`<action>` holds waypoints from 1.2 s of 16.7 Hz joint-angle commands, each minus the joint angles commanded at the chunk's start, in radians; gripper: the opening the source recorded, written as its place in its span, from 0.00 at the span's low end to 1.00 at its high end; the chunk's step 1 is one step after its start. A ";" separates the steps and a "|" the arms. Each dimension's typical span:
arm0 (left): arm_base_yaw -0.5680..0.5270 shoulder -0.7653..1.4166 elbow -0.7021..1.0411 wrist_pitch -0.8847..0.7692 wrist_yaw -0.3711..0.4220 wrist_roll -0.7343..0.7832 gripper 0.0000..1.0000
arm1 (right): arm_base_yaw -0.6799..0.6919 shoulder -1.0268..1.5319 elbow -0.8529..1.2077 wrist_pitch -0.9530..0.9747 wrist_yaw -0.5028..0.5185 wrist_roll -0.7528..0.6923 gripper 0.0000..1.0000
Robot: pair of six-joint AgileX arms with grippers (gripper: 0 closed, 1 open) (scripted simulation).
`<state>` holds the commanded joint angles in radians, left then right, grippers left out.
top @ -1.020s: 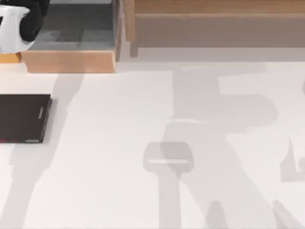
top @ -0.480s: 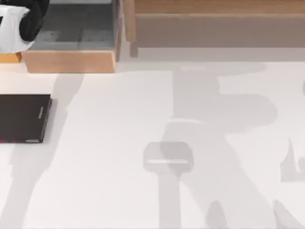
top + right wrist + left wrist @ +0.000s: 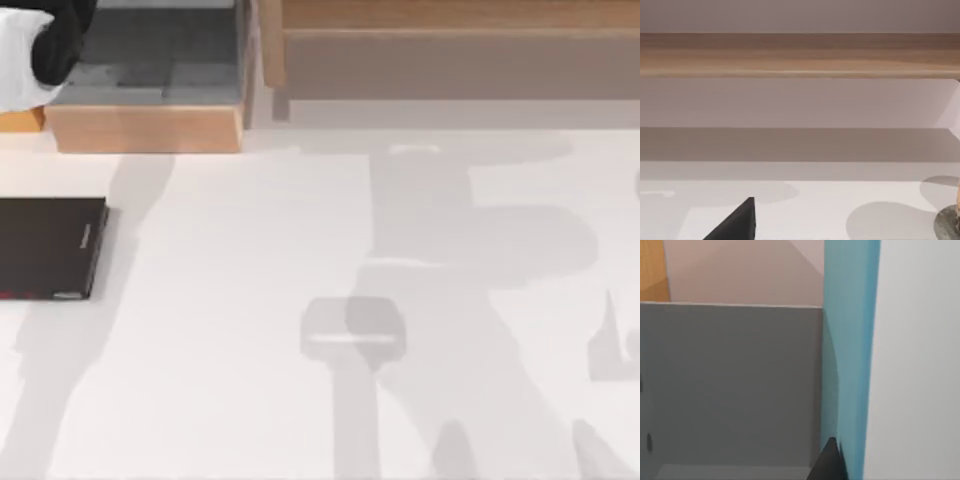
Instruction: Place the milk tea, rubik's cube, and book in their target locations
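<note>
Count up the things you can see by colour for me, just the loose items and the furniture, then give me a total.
Teal: 1, the book, upright beside a grey panel.
Black: 1, the flat slab at the table's left.
Wood: 2, the open box and the long shelf.
Total: at least 6, with the orange piece left of the box and the round-based item at the right wrist view's right edge.

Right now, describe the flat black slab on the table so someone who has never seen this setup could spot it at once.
Start at the wooden box with the grey inside at the top view's upper left, where the left arm hangs. Come straight down onto the white table: the black slab lies flat at the left edge. It is the one dark, thin rectangle on the pale surface, with faint lettering along its right side.
</note>
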<state>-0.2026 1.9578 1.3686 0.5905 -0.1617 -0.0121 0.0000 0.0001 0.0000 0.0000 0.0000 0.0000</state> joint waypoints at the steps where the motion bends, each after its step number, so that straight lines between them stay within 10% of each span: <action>1: 0.000 -0.002 -0.001 -0.001 0.000 0.000 0.00 | 0.000 0.000 0.000 0.000 0.000 0.000 1.00; 10: 0.022 -0.125 -0.126 0.100 0.106 0.161 0.00 | 0.000 0.000 0.000 0.000 0.000 0.000 1.00; 20: 0.244 -0.481 -0.671 0.355 0.389 1.107 0.00 | 0.000 0.000 0.000 0.000 0.000 0.000 1.00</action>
<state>0.0415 1.4764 0.6972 0.9458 0.2272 1.0945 0.0000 0.0001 0.0000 0.0000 0.0000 0.0000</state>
